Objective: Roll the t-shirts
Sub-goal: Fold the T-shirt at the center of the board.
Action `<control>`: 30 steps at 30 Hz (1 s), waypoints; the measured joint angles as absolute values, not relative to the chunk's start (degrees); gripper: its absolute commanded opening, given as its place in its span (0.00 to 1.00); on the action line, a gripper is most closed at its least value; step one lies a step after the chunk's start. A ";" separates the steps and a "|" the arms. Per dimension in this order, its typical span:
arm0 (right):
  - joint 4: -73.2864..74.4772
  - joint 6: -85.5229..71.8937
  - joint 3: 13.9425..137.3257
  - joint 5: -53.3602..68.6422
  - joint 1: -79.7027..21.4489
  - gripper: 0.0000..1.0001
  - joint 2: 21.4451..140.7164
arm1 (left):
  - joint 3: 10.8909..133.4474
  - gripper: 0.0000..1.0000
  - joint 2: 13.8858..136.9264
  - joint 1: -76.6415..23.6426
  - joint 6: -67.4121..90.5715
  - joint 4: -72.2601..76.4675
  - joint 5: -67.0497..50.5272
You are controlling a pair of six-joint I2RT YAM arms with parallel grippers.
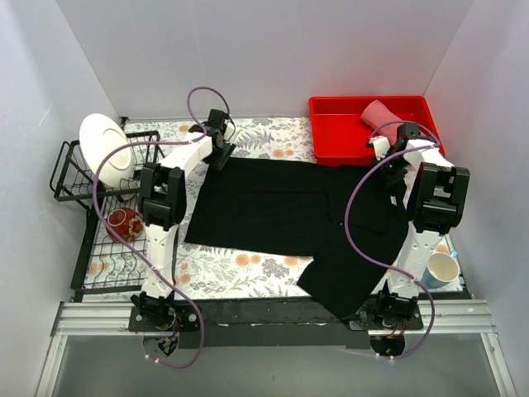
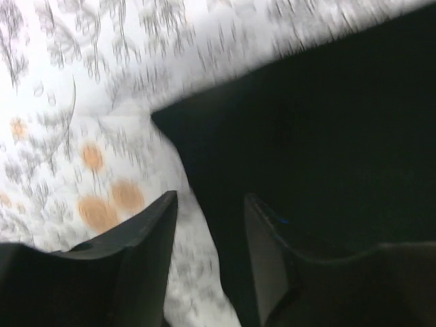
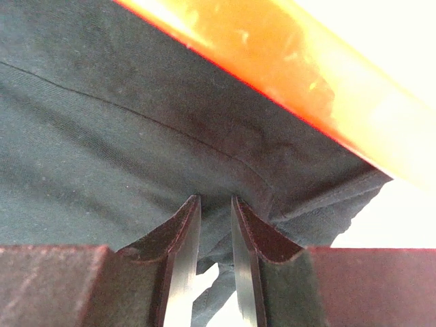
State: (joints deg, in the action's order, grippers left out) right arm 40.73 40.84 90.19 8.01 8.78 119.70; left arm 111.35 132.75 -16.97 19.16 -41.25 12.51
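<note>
Left pincer (image 2: 210,199) parted, empty beside black t-shirt (image 2: 327,136); right pincer (image 3: 216,199) parted over shirt, red bin (image 3: 286,61) just ahead.

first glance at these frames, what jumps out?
The big black t-shirt spread across the floral mat in the middle, with the right gripper parted over its far right edge. Behind that, the bright red tray at the far right holds a bundled pink t-shirt. At left, a white plate stands in a black wire rack.
</note>
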 measured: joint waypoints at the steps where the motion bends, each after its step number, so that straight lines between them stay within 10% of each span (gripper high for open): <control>1: 40.69 40.62 90.04 8.12 8.78 0.34 119.39 | 109.56 0.46 130.41 -16.88 19.51 -42.92 11.16; 15: 45.01 53.60 68.45 20.80 8.29 0.43 89.91 | 78.08 0.46 102.39 -17.54 15.09 -53.93 -4.40; 24: 50.85 68.34 49.82 27.24 -7.68 0.45 63.77 | 92.73 0.46 112.25 -21.12 17.52 -57.39 -13.41; 30: 43.13 59.70 52.31 23.92 -6.37 0.44 69.12 | 108.64 0.46 124.79 -27.83 24.21 -53.32 -13.19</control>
